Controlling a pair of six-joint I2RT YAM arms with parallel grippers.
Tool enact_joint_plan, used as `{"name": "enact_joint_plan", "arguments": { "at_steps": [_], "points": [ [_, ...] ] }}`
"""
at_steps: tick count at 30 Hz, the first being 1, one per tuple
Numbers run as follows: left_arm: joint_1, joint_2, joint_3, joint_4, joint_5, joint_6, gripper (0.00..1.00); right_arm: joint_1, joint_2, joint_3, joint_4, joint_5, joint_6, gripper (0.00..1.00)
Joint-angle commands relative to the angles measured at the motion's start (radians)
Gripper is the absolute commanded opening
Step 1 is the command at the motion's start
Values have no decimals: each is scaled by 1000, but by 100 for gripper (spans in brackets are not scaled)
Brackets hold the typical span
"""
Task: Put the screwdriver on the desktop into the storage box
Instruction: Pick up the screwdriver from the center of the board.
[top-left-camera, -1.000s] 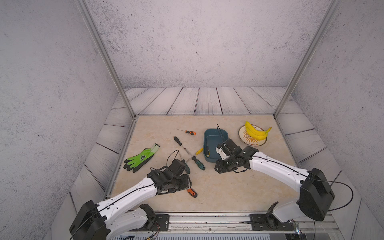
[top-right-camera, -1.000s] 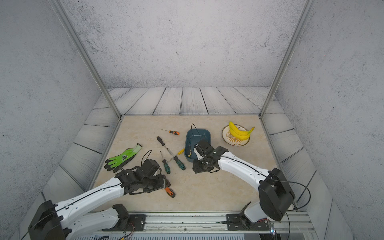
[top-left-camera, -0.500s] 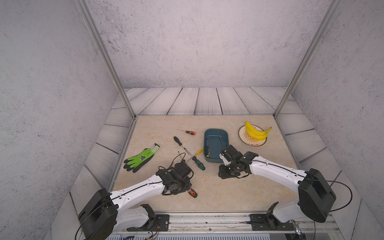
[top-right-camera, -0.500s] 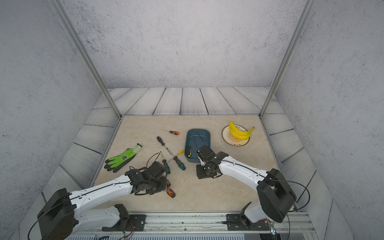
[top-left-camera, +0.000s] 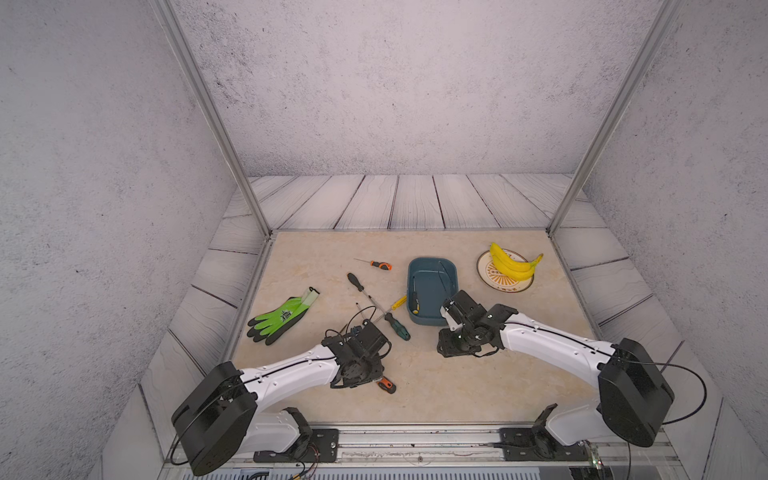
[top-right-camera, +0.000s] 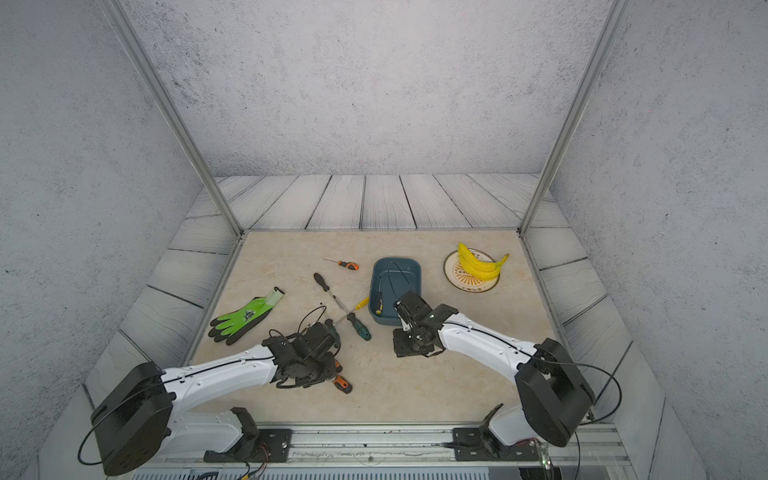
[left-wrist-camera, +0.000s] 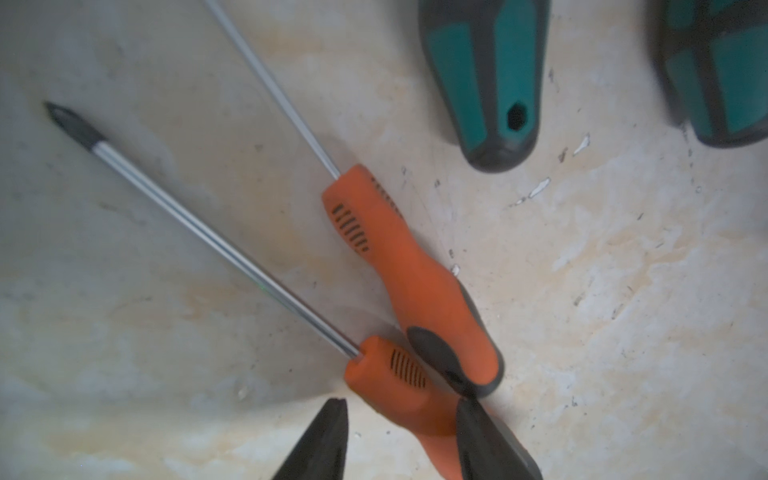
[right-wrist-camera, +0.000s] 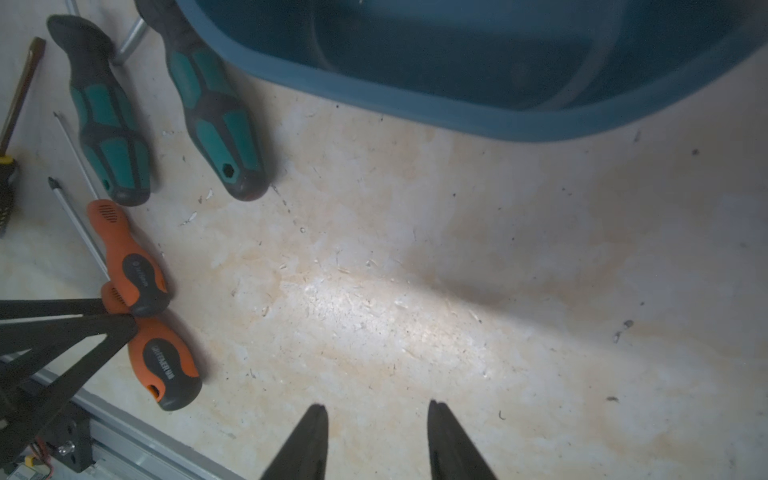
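One orange screwdriver (left-wrist-camera: 395, 388), handle between left jaws, grip uncertain; right jaws apart, well clear.

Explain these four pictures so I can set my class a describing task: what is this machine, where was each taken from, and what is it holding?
It is a tabletop robot with two white arms, each ending in a two-fingered gripper. Both top views look down on the whole scene; the other two come from cameras on the wrists. On the desktop lie several screwdrivers, a green glove, bananas on a plate, and the storage box, with a black-handled screwdriver inside. The left gripper straddles the handle of an orange screwdriver; whether it pinches yet is unclear. The right gripper is open and empty.
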Motion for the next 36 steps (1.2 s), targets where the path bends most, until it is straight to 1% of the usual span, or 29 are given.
{"name": "enact_joint_plan", "arguments": {
  "at_steps": [1, 3, 5, 13, 19, 22, 27, 31, 36],
  "points": [
    [15, 34, -14, -10, -23, 18, 48, 3, -21, -6, 2, 22, 14, 44],
    [19, 47, -16, -2, -24, 23, 51, 3, -17, -7, 5, 20, 16, 44],
    [23, 57, -19, 3, -23, 26, 51, 3, -14, -7, 8, 20, 19, 44],
    [33, 80, -33, 12, -19, 24, 33, 3, -12, -7, 7, 31, 25, 44],
    [33, 63, -33, -5, -12, 13, 25, 3, -14, -11, 8, 37, 31, 44],
    [33, 32, -31, -25, -17, 8, 20, 3, -16, -12, 7, 38, 32, 43],
    [39, -50, -8, -92, -39, 6, 6, 3, -25, -13, 2, 36, 29, 43],
    [51, -126, 23, -160, -61, 14, 0, 3, -41, -14, -2, 38, 25, 43],
    [59, -234, 45, -207, -117, 18, 0, 5, -63, -7, -11, 47, 17, 43]
  ]
}}
